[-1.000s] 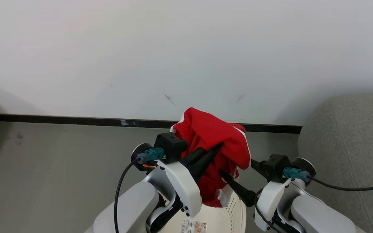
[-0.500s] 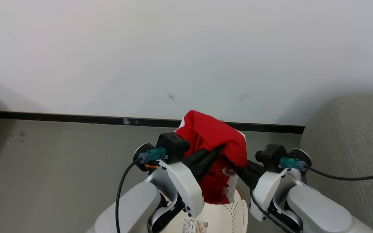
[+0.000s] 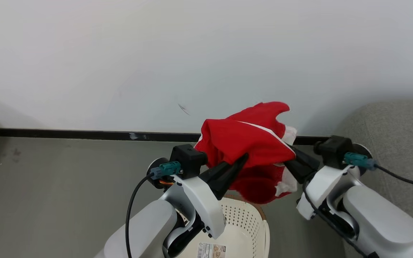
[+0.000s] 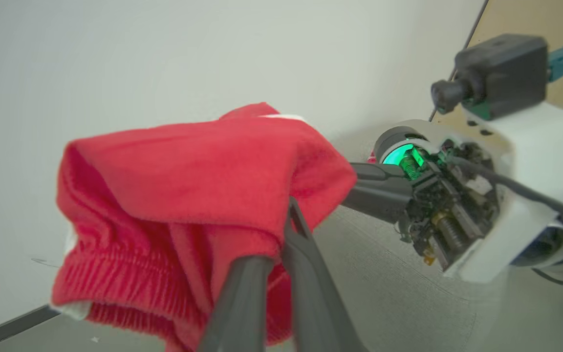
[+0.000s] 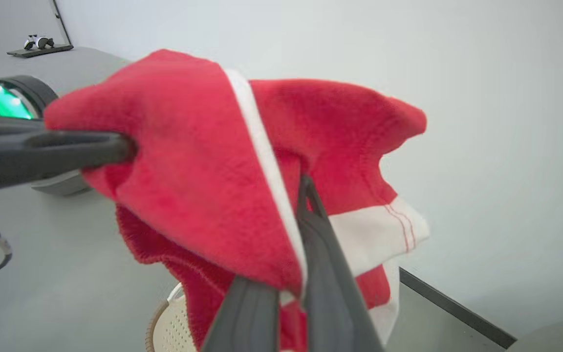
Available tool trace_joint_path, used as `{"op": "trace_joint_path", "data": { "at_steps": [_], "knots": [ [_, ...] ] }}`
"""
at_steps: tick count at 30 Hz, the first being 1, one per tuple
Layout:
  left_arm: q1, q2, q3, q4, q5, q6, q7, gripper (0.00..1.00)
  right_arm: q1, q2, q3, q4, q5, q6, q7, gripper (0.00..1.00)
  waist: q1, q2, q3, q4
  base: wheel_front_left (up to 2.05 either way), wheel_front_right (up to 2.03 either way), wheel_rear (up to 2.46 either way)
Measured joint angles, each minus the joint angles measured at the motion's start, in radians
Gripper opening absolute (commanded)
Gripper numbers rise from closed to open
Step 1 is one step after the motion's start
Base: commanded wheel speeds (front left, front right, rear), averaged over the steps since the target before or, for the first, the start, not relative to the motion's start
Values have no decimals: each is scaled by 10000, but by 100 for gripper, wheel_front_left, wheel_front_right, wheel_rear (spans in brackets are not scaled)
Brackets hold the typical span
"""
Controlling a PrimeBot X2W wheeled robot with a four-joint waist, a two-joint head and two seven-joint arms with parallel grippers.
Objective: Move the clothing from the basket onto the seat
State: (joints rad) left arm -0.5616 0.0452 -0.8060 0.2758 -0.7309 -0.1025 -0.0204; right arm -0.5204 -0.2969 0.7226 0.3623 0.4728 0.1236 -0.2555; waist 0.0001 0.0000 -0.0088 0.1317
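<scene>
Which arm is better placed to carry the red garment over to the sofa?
Probably right: the right gripper holds the garment on the sofa side; the left gripper holds it farther away.

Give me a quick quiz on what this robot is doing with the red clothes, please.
1. True or false: the red garment lies inside the white basket.
2. Of the left tool and the right tool, which grips the garment? A) left only B) right only C) both
3. Fill in: the grey sofa stands on the robot's ____ side.
Key: 1 false, it hangs in the air above the basket; 2 C; 3 right.
</scene>
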Motion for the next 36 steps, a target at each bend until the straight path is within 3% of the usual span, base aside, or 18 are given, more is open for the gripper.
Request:
{"op": "trace_joint_path", "data": {
  "at_steps": [2,3,15,36],
  "knots": [
    [0,-21,0,0,0,0,-2,78,28,-107,-276,-84,-25,6,0,0,0,0,-1,-47,0,0,0],
    [0,-35,-4,-2,0,0,-10,100,49,-138,-410,-127,-35,10,0,0,0,0,-3,-72,0,0,0],
    [22,-17,-71,6,-102,0,-136,100,936,-884,-2510,-943,-437,6,2,0,0,0,-48,-705,0,0,0],
    [203,313,-140,111,40,-13,-527,100,2331,-1122,-5290,-2399,-1087,6,2,0,0,0,37,-2262,0,0,0]
  ]
}}
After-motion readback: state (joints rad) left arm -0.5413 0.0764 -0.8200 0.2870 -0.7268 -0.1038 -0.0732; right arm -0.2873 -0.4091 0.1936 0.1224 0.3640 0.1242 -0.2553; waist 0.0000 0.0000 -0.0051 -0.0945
